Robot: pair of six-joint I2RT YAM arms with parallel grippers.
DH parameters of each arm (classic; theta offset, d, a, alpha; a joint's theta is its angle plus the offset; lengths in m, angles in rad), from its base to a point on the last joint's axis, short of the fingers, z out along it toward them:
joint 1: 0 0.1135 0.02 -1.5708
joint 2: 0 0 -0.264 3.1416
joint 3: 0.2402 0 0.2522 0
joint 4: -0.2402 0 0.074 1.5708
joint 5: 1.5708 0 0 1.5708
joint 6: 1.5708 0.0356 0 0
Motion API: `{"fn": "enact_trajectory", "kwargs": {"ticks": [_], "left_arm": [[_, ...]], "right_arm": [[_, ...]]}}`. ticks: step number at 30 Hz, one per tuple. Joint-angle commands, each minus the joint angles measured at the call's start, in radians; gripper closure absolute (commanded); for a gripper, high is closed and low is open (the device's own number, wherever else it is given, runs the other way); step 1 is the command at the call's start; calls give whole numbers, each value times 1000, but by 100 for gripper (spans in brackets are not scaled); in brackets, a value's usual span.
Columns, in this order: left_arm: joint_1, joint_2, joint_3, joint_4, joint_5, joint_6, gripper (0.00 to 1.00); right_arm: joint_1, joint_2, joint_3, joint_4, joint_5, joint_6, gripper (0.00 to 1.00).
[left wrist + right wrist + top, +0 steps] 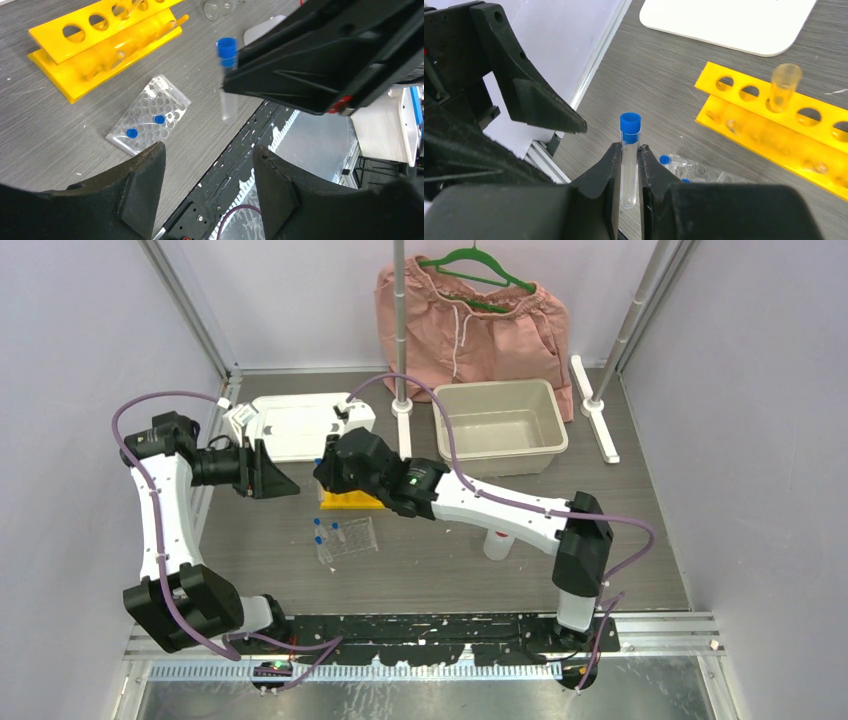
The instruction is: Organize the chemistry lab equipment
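Note:
My right gripper (628,152) is shut on a clear blue-capped tube (629,160) and holds it upright above the table, left of the yellow holed rack (774,125). The held tube also shows in the left wrist view (228,85). One uncapped clear tube (784,87) stands in the rack. A clear plastic tray (148,115) lies in front of the rack (105,45) with three more blue-capped tubes (159,119) in it. My left gripper (207,165) is open and empty, close to the left of the right gripper (322,472). A white bottle (497,543) is partly hidden under the right arm.
A beige bin (545,440) stands at the back right, and a flat white tray (300,425) at the back left. Pink shorts on a green hanger (470,325) hang behind on a pole. A small clear beaker (220,7) sits beyond the rack.

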Motion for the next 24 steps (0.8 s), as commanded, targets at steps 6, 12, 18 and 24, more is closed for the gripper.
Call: {"fn": "enact_trajectory", "kwargs": {"ticks": [6, 12, 18, 24], "left_arm": [[-10, -4, -9, -33, 97, 63, 47], [-16, 15, -26, -23, 95, 59, 51], [-23, 13, -25, -19, 94, 58, 63], [-25, -1, -32, -13, 66, 84, 91]], "right_arm": [[11, 52, 102, 190, -56, 71, 92], [11, 76, 126, 216, -100, 107, 92], [11, 107, 154, 221, -127, 125, 92], [-5, 130, 200, 142, -159, 135, 64]]}}
